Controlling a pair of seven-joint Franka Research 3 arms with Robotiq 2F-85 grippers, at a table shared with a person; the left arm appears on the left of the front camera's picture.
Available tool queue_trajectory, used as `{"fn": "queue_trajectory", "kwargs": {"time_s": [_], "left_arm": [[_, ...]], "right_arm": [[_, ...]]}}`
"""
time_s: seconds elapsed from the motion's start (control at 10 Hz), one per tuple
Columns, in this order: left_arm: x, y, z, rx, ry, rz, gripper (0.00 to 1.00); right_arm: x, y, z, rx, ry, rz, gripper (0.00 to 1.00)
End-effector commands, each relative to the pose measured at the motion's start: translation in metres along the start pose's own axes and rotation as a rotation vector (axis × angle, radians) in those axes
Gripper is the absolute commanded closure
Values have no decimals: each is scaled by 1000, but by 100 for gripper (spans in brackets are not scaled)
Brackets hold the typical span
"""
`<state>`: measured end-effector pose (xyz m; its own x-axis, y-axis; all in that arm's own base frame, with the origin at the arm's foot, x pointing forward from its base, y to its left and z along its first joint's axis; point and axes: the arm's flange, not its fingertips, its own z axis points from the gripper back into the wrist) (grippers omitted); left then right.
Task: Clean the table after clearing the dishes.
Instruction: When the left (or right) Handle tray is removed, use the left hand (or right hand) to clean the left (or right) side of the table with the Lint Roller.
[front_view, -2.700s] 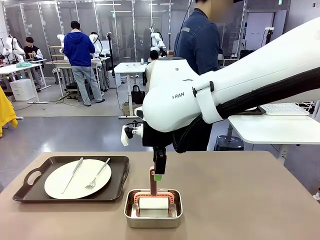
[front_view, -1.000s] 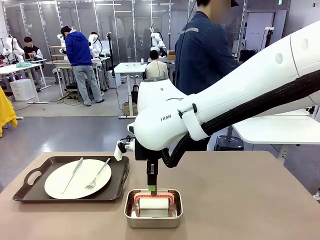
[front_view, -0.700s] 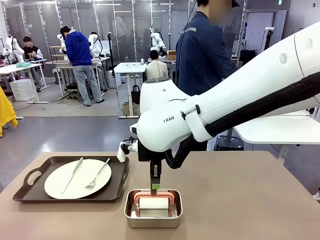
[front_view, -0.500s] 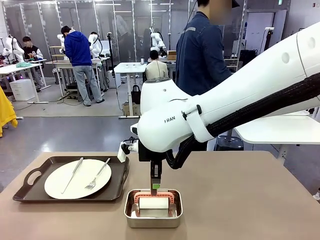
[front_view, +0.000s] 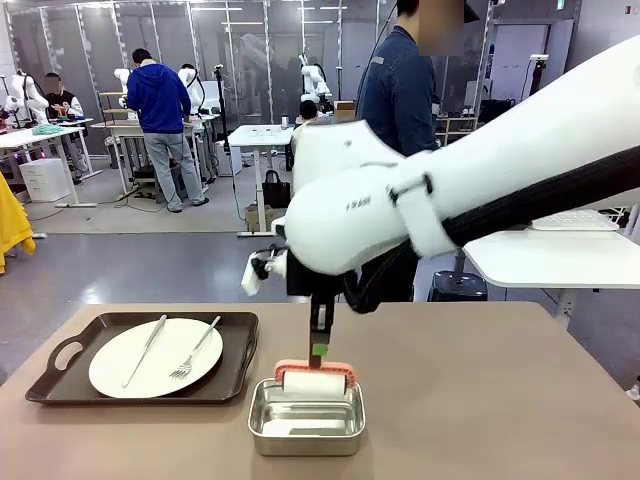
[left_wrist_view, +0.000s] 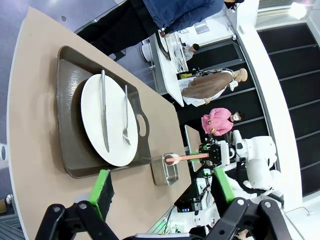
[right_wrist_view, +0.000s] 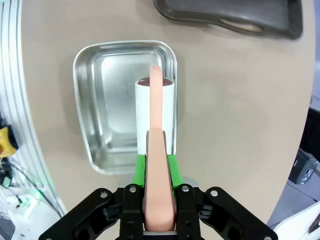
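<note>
My right gripper (front_view: 320, 346) (right_wrist_view: 159, 167) is shut on the pink handle of a lint roller (front_view: 315, 383) (right_wrist_view: 156, 105), holding its white roll just above a small steel pan (front_view: 305, 422) (right_wrist_view: 102, 100). The dishes in view are a white plate (front_view: 150, 360) (left_wrist_view: 107, 120) with a fork and a knife, on a dark handled tray (front_view: 60, 356) (left_wrist_view: 67, 95) at the left of the brown table (front_view: 480, 400) (right_wrist_view: 240, 100). My left gripper (left_wrist_view: 161, 190) hangs open above the table, its green pads wide apart with nothing between them.
A person in a dark blue jacket (front_view: 400, 90) stands at the table's far side. A white table (front_view: 550, 255) is behind to the right. The brown top to the right of the pan is bare.
My right gripper has shut on the roller's handle and risen, lifting the roller out of the steel pan. The left gripper stays open.
</note>
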<state>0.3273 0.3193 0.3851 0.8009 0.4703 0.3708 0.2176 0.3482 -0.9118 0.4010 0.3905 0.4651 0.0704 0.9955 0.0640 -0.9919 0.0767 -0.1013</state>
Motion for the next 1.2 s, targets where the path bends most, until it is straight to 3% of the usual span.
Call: {"fn": "queue_trajectory", "kwargs": {"time_s": [0.0,0.2,0.3,0.4,0.8,0.9,1.0,1.1], "left_arm": [[-2,-1,3,0,9,-13,0],[-2,-1,3,0,9,-13,0],[-2,-1,3,0,9,-13,0],[-2,-1,3,0,9,-13,0],[-2,-1,3,0,9,-13,0],[-2,-1,3,0,9,-13,0],[-2,-1,3,0,9,-13,0],[-2,-1,3,0,9,-13,0]], "right_arm": [[-45,6,28,32,-38,-183,100],[-106,-9,29,141,-246,-452,100],[-139,-17,11,217,-415,-587,100],[-162,-18,-8,232,-509,-672,100],[-210,-22,-48,346,-724,-759,100],[-209,-24,-53,361,-739,-706,100],[-216,-30,-41,332,-633,-792,100],[-216,-30,-41,332,-633,-792,100]]}}
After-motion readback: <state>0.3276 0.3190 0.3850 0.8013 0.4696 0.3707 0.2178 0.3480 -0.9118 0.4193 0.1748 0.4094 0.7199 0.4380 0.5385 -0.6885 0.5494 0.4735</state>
